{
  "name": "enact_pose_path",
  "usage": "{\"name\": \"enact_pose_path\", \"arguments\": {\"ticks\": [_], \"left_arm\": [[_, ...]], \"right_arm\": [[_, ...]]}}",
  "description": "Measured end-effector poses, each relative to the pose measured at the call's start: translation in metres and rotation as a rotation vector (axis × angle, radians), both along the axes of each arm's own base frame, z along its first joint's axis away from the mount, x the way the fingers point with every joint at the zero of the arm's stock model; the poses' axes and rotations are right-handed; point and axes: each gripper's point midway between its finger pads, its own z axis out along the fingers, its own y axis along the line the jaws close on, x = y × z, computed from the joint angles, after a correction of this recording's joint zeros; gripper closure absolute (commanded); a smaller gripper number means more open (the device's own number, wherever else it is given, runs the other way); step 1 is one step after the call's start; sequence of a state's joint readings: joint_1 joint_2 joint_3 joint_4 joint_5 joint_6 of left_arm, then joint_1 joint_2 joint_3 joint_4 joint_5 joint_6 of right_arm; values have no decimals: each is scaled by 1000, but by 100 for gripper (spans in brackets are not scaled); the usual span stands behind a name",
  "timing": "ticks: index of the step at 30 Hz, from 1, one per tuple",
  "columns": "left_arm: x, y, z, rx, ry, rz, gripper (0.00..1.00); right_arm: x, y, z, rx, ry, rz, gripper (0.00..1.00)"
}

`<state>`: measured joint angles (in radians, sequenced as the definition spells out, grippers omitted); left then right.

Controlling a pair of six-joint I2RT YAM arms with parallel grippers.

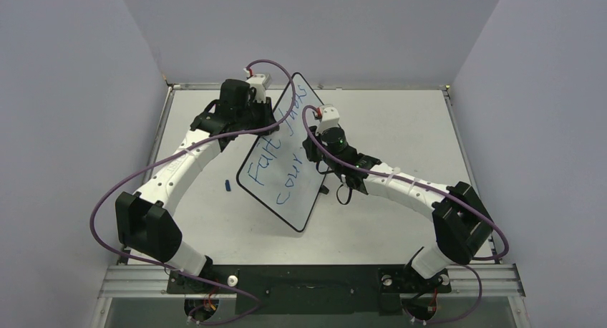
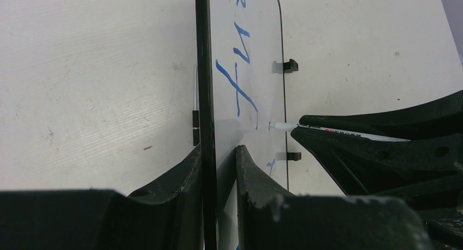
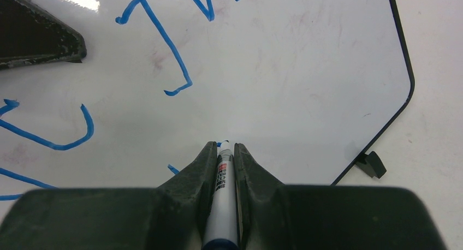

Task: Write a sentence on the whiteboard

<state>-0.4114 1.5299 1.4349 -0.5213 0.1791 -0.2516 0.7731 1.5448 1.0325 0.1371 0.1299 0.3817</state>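
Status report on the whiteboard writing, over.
Left gripper shut on whiteboard edge. Right gripper shut on marker, tip at board. Sentence: two blue lines showing. Nothing blocking the tip.

We're reading the sentence (image 1: 275, 163) in blue on the whiteboard (image 1: 292, 212): "Fait" starting line one, "cour" line two. We're not resolving the marker (image 3: 223, 206) label's print.

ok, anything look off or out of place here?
Minor only. The whiteboard sits skewed to the table edges, its frame clamped in the left gripper. A small blue piece, maybe a pen cap, lies loose on the table left of the board. No spills or damage visible.
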Motion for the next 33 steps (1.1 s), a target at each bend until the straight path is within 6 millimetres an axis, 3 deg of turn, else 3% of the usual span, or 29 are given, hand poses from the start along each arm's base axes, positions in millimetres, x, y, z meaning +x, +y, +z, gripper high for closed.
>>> {"name": "enact_pose_path", "arguments": {"ticks": [17, 26, 33], "left_arm": [[1, 3, -1, 7, 2, 11, 100], [1, 3, -1, 7, 2, 12, 100], [1, 3, -1, 7, 2, 12, 100]], "right_arm": [[-6, 8, 3, 20, -20, 20, 100], [-22, 7, -7, 14, -5, 39, 100], [-23, 6, -8, 11, -2, 40, 100]]}}
